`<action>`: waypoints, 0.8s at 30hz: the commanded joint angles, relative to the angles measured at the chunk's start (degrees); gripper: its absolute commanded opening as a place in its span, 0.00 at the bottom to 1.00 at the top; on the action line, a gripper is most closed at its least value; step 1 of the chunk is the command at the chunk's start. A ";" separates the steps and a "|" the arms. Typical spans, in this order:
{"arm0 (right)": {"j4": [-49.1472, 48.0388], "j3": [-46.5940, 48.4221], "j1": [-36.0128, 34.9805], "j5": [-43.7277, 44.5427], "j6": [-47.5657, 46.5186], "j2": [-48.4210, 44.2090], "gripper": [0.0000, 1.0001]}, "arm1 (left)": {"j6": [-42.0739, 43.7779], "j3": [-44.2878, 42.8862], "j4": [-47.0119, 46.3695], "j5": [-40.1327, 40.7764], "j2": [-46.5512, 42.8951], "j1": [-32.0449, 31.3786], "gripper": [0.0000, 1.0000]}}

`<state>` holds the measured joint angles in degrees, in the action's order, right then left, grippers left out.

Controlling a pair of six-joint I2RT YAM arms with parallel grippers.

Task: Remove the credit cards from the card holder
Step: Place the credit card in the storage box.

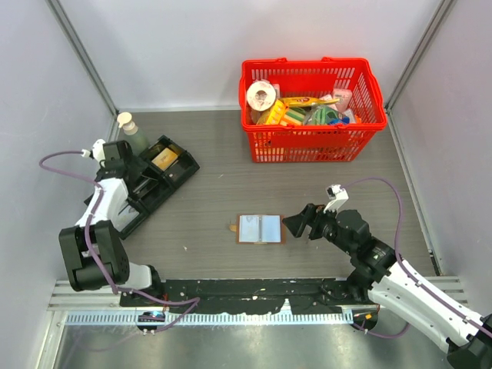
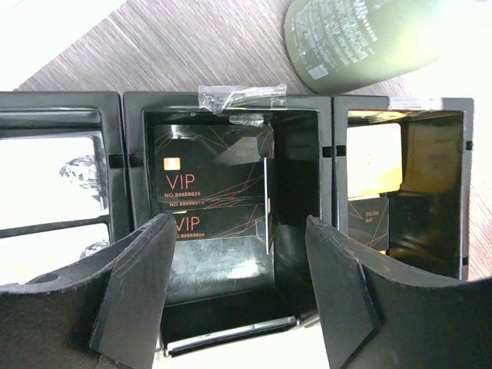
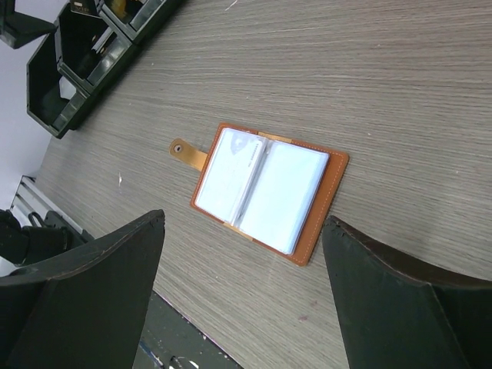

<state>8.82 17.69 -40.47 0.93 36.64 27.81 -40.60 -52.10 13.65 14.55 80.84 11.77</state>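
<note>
Right tool (image 1: 297, 224) hangs with its fingers wide apart and nothing between them, just to the right of the card holder (image 1: 259, 229). The holder lies opened flat near the middle of the bench (image 1: 223, 192), pale inner pages up. From above, its long side runs left to right and its spine near to far. Its closing tab (image 3: 183, 151) points away from this tool, toward the left arm. Nothing stands between tool and holder. Whether any card remains in the pale sleeves I cannot tell.

Left tool (image 2: 238, 231) is well apart from the holder, fingers also spread and empty. It is poised over a middle compartment of the black tray (image 1: 132, 214), where black cards (image 2: 211, 181) marked VIP lie. A green bottle (image 1: 132, 132) stands just beyond the tray, and a red basket (image 1: 311, 146) sits far off at the back. The right arm is much the nearer, but the next reach looks like the left arm's job, at the black tray.
</note>
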 commanded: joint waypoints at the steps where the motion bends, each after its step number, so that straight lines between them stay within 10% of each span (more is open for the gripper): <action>1: 1.02 3.84 0.04 -2.14 -1.22 1.19 0.87 | 3.77 -4.15 4.80 -0.03 -3.93 0.36 0.68; 11: 0.23 4.02 0.04 -2.42 -1.05 2.95 0.85 | 2.37 -6.35 -0.73 -11.56 0.98 0.27 0.46; 24: -0.56 3.22 0.04 -2.60 -1.75 3.92 0.84 | 1.58 -5.47 5.33 -1.89 7.14 0.45 0.31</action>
<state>10.35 19.40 -40.47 -1.43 36.16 31.88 -38.65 -58.02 17.28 8.19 88.25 11.81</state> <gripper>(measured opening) 0.844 0.318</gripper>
